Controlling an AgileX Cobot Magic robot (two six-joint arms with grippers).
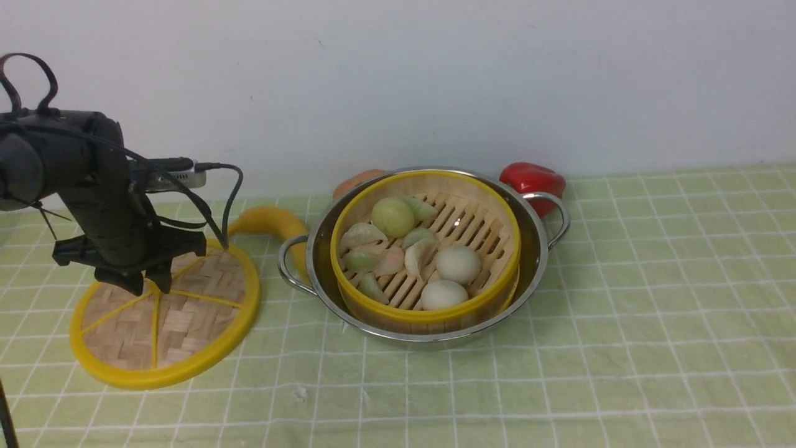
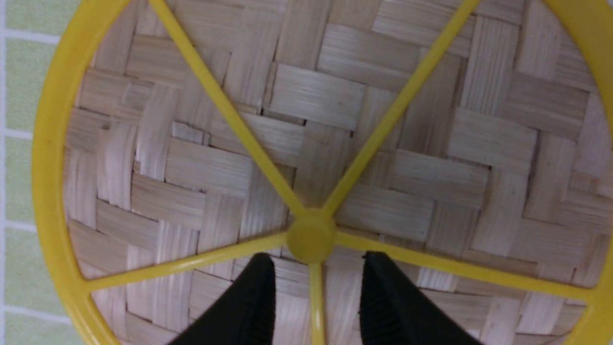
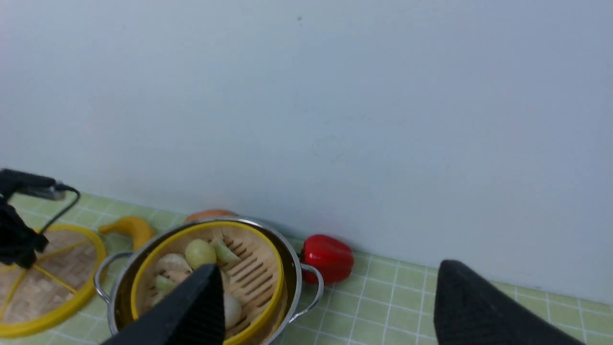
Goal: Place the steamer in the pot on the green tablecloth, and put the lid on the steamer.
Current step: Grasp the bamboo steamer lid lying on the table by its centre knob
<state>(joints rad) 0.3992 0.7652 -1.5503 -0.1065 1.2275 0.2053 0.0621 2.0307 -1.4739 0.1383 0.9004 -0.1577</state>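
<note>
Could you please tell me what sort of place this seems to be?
Probably a staged tabletop for robot practice, not a real kitchen: a checked green tablecloth against a bare white wall, with toy dumplings in a steamer set in a pot, and a plastic-looking pepper and banana nearby.

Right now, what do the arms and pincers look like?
Left arm matte black, rounded housings, loose black cables looping off it, silver-grey camera module on the wrist. Left pincer and right pincer: black tapered fingers, ribbed inner pads. No markings visible.
</note>
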